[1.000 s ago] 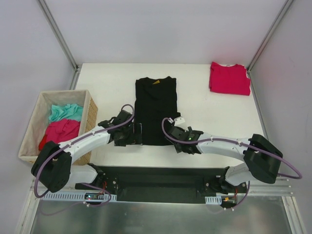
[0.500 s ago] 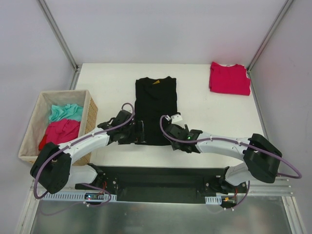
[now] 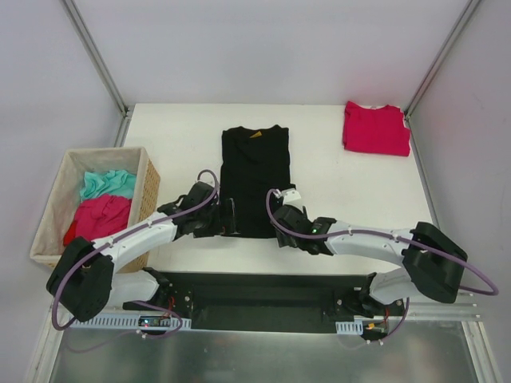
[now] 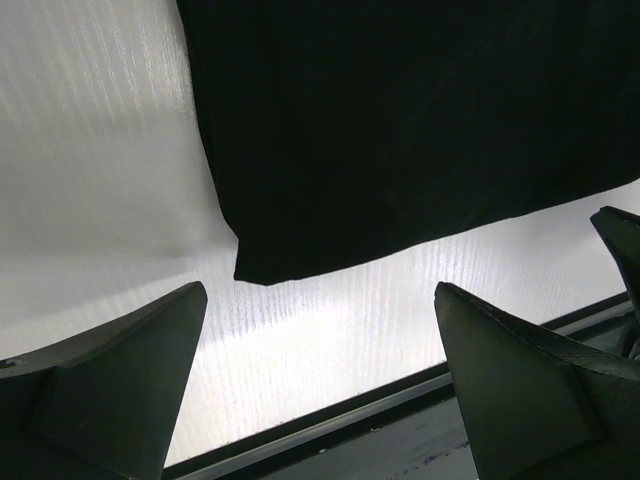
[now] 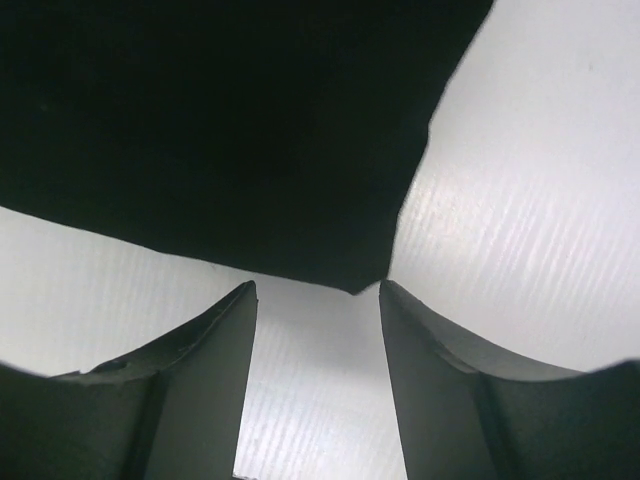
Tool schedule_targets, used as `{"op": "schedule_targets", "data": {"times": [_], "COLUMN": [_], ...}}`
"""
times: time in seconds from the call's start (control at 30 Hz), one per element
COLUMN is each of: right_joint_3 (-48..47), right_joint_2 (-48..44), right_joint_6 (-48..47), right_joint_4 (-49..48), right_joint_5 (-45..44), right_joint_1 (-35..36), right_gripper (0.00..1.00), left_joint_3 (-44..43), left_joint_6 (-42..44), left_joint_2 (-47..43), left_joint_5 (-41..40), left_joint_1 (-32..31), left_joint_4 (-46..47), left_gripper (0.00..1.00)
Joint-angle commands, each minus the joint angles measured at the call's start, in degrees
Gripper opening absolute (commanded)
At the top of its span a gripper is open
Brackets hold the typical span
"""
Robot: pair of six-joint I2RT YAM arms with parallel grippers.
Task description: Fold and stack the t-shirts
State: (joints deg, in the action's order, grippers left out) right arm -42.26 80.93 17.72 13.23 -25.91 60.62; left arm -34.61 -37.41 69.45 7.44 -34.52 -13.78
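Black t-shirt [image 3: 255,179]: near hem corners just ahead of each claw; left gripper [image 4: 318,295] spread wide, right gripper [image 5: 317,288] half-open, both empty.

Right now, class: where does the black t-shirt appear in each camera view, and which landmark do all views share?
Top external: black t-shirt lies folded, centre of picture.
Left wrist: black t-shirt fills the upper right, one corner pointing down.
Right wrist: black t-shirt fills the upper left, corner low centre.
Shared landmark: the white table beneath it.
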Motion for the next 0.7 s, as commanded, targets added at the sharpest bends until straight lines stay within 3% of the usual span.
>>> {"op": "schedule_targets", "data": {"times": [0.0,0.27,0.43,0.67], "right_joint_3": [4.55,12.02,17.47,18.71], "right_joint_2": [-7.61,-17.73,-22.55,-14.86], "right_joint_6": [2.85,2.68,4.87,5.67], "right_joint_4": [-3.82,-4.8,-11.37,-18.86], "right_joint_5": [-2.82,-5.29,-4.08,4.73], "right_joint_1": [-0.5,-4.72,-7.17,-11.4], "right_gripper": [0.56,0.56,0.56,0.57], "left_joint_3": [1.3,2.27,1.83,1.65], "left_joint_6": [-0.92,-0.47,-1.0,-1.26], "left_joint_2": [-3.52,-5.73,-5.55,-5.56], "left_joint_5": [0.91,2.49,3.37,4.07], "left_joint_1": [0.51,3.23,3.32,3.5], "left_joint_4": [1.12,1.12,1.21,1.65], "left_gripper": [0.99,0.99,0.99,0.99]}}
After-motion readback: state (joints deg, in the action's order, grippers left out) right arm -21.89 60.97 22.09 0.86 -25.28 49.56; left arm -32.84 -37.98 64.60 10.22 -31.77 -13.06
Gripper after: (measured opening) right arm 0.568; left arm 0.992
